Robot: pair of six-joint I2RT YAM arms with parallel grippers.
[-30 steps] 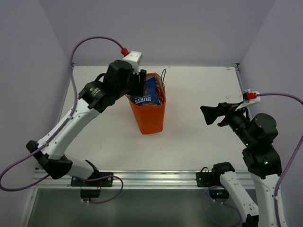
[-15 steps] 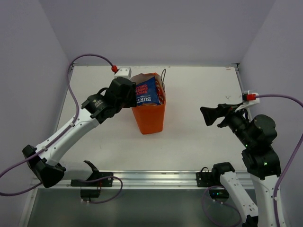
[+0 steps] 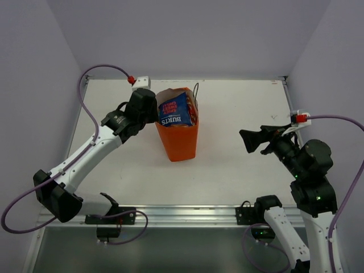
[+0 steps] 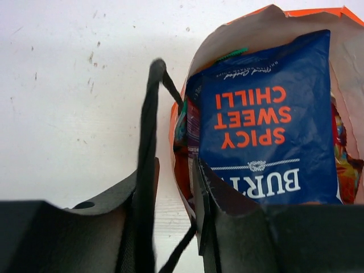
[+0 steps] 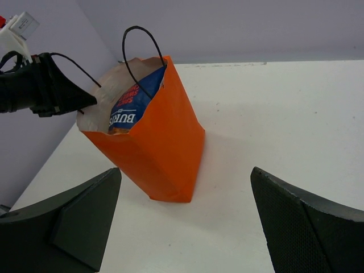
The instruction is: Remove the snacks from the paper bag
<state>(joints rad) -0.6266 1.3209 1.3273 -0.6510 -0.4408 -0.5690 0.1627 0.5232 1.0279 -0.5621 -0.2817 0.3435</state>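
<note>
The orange paper bag (image 3: 181,139) stands mid-table with its mouth open. A blue-and-red snack packet (image 3: 175,111) sticks up out of it, large in the left wrist view (image 4: 264,119). More snacks lie behind it: a red-orange one (image 4: 344,153) and a sliver of teal (image 4: 230,54). My left gripper (image 3: 154,111) is at the bag's left rim. Its jaws (image 4: 175,131) stand a little apart, astride the bag's left wall (image 4: 181,165) and a black cord handle, with table showing between them. My right gripper (image 3: 254,139) hangs wide open to the right of the bag (image 5: 162,148), holding nothing.
The second cord handle (image 5: 142,51) loops up from the bag's right rim. White tabletop (image 3: 244,102) lies around the bag, with purple walls at the back and sides. The metal rail (image 3: 182,215) with both arm bases runs along the near edge.
My left gripper has come down from above the blue packet to the bag's left rim, and its jaws have narrowed. The right arm has stayed where it was.
</note>
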